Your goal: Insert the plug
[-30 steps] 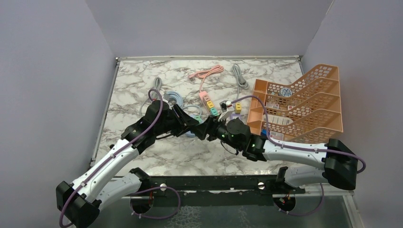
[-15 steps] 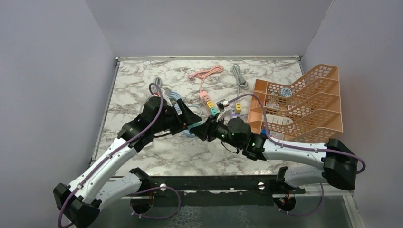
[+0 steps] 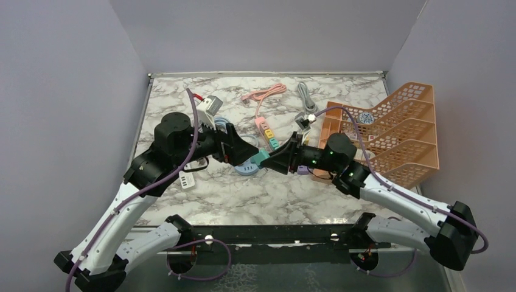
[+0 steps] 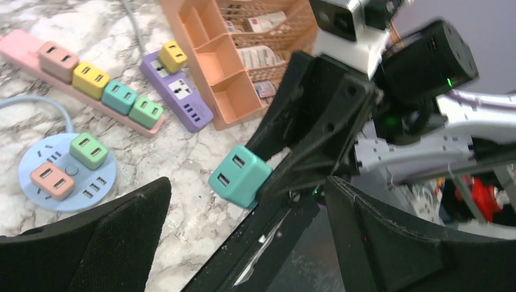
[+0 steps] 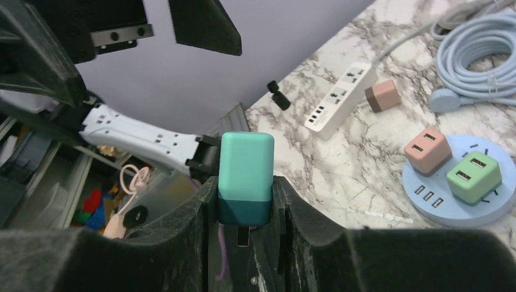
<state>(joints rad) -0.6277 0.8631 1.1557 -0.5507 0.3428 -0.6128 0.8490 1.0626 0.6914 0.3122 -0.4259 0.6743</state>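
A teal plug (image 5: 245,170) with two USB ports on its face (image 4: 239,176) sits squeezed between the fingers of my right gripper (image 5: 245,204), its metal prong pointing back toward the wrist. In the top view the plug (image 3: 260,159) hangs just above the round blue power strip (image 3: 245,168). My left gripper (image 3: 239,148) stands wide open facing the plug, its two pads (image 4: 103,240) either side of it and apart from it. The round strip (image 5: 453,204) carries a pink cube (image 5: 429,149) and a green cube (image 5: 474,177).
A pink power strip (image 3: 266,131) with coloured cubes and a purple strip (image 4: 178,91) lie mid-table. An orange basket (image 3: 389,137) stands at the right. A white strip (image 5: 341,100), a brown cube (image 5: 382,96) and coiled blue cable (image 5: 481,42) lie to the left.
My left gripper has opened wide and risen. My right gripper has shut on the teal plug and now carries it alone, with its arm raised.
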